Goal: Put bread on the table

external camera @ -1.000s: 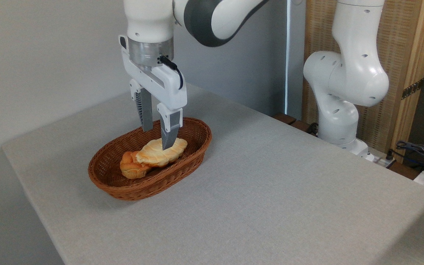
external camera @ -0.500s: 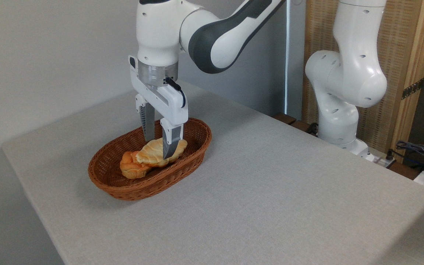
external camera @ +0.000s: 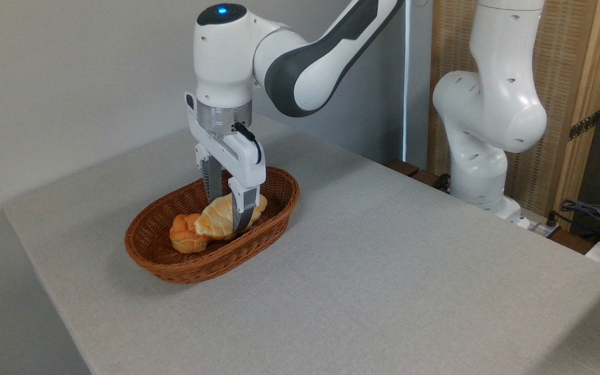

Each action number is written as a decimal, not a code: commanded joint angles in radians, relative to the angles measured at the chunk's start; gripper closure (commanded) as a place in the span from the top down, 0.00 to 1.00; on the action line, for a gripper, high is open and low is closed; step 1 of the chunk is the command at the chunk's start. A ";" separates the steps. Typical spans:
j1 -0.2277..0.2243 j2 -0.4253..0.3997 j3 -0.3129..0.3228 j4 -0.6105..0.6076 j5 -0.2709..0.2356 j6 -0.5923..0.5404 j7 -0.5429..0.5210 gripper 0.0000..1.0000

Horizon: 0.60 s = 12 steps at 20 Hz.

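Observation:
The bread (external camera: 217, 221), a pale cream to golden braided loaf, lies in the right half of a brown wicker basket (external camera: 175, 274) on the grey table (external camera: 383, 260). My gripper (external camera: 226, 214) points straight down into the basket and is open, with one finger on each side of the loaf. The near finger (external camera: 241, 208) crosses the front of the loaf, and the far finger's tip is hidden behind it. The loaf sits tilted, its golden side turned toward the camera. I cannot tell whether the pads touch it.
A small round orange bun (external camera: 183, 237) rests against the loaf's left end inside the basket. My arm's base (external camera: 482, 172) stands past the table's far right edge, with cables (external camera: 591, 213) beside it. A wall runs behind the table on the left.
The gripper has come down into the basket until its fingers straddle the loaf. The loaf has tipped, showing more of its golden side.

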 commanded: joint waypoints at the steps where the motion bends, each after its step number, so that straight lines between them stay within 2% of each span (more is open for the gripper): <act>1: -0.022 -0.003 0.010 -0.006 -0.008 0.020 0.000 0.43; 10: -0.021 0.008 0.025 0.011 -0.008 0.017 -0.001 0.35; 12: -0.021 0.008 0.027 0.031 -0.008 -0.001 -0.003 0.30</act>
